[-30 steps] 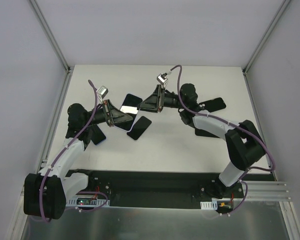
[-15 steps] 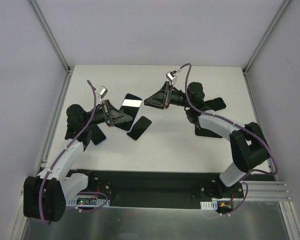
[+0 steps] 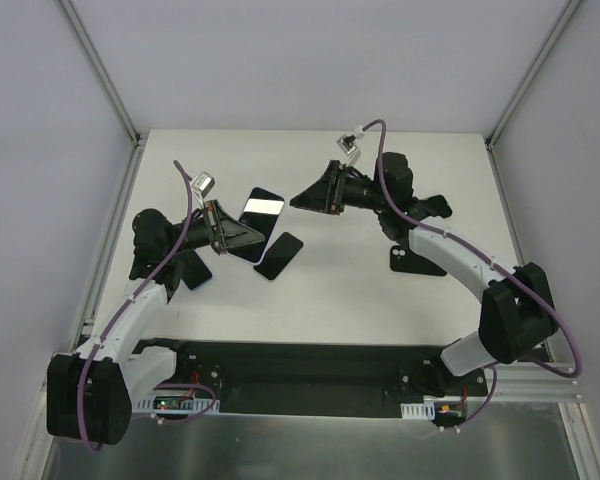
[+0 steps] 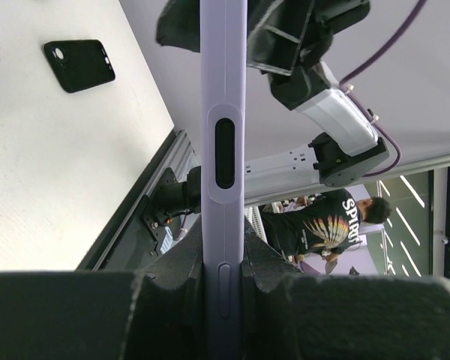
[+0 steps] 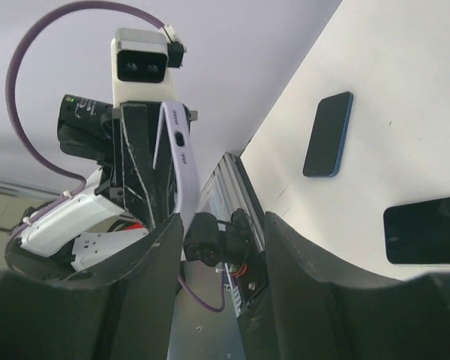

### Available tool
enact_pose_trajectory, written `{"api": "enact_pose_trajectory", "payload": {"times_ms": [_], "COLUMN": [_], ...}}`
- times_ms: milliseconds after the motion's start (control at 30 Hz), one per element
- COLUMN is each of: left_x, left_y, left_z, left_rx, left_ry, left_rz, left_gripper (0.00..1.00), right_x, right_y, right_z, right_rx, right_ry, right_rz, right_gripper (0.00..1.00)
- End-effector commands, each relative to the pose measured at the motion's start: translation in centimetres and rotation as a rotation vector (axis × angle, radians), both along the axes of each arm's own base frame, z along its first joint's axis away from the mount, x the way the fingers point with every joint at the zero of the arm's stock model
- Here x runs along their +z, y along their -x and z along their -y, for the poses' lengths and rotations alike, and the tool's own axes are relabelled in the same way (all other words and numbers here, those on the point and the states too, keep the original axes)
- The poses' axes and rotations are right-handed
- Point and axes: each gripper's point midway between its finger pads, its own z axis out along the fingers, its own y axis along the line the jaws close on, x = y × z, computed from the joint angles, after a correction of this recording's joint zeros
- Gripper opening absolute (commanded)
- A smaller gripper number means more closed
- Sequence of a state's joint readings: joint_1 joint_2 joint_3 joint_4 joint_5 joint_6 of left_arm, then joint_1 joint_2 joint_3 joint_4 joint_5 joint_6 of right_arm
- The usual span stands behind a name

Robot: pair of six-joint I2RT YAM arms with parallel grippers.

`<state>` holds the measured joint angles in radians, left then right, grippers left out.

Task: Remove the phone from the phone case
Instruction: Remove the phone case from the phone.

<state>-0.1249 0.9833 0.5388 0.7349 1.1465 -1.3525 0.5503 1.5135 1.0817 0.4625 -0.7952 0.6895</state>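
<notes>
Lavender phone (image 4: 223, 90) pinched in my left claw (image 4: 223, 262) — right claw (image 5: 221, 225) open — best hook one corner, peel slowly

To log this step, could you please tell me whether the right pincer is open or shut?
Open: the right pincer has its fingers apart, nothing between them; the lilac phone is clamped in the left pincer.

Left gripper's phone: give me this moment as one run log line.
left gripper: shut on lavender phone, held aloft | right gripper: open, empty, clear of the phone | black phone: flat on table
</notes>
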Motion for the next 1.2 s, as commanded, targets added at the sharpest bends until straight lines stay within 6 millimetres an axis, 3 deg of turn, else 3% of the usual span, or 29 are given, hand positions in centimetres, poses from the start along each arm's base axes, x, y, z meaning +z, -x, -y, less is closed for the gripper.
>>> {"api": "enact_pose_trajectory", "payload": {"times_ms": [0,33,100,133,200,700,933,1000,1067,1100,1167], "left_x": [1.3,1.3,1.3,1.1,1.1,1.8,1.5,1.6,1.7,1.8,2.0], "left_y": [1.0,1.0,1.0,1.0,0.9,1.5,1.6,1.6,1.7,1.7,1.8], "left_z": [0.1,0.1,0.1,0.1,0.1,0.0,0.0,0.0,0.0,0.0,0.0], "left_rx": [-0.018,-0.018,-0.018,-0.018,-0.018,-0.024,-0.023,-0.023,-0.026,-0.027,-0.029], "left_ry": [0.004,0.004,0.003,0.002,-0.001,-0.003,-0.01,-0.01,-0.011,-0.011,-0.01], "left_rz": [0.114,0.113,0.113,0.107,0.108,0.137,0.133,0.139,0.148,0.153,0.16], "left_gripper": [0.0,0.0,0.0,0.0,0.0,0.0,0.0,0.0,0.0,0.0,0.0], "right_x": [4.1,2.7,3.3,1.8,0.8,-0.5,2.3,4.0,4.4,6.2,5.7], "right_y": [0.8,0.7,0.7,0.3,0.6,-0.2,0.3,1.3,1.4,2.2,1.8], "right_z": [0.1,0.4,0.2,1.0,0.9,0.0,0.4,-0.3,-0.8,-1.3,-1.3], "right_rx": [-0.036,-0.069,-0.086,-0.131,-0.129,-0.139,-0.171,-0.111,-0.06,-0.006,0.021], "right_ry": [0.087,0.166,0.241,0.337,0.413,0.412,0.322,0.228,0.152,0.055,-0.007], "right_rz": [0.219,0.18,0.26,0.232,0.251,0.192,0.261,0.258,0.216,0.204,0.141], "right_gripper": [0.5,0.5,0.51,0.51,0.51,0.46,0.47,0.52,0.56,0.59,0.59]}}
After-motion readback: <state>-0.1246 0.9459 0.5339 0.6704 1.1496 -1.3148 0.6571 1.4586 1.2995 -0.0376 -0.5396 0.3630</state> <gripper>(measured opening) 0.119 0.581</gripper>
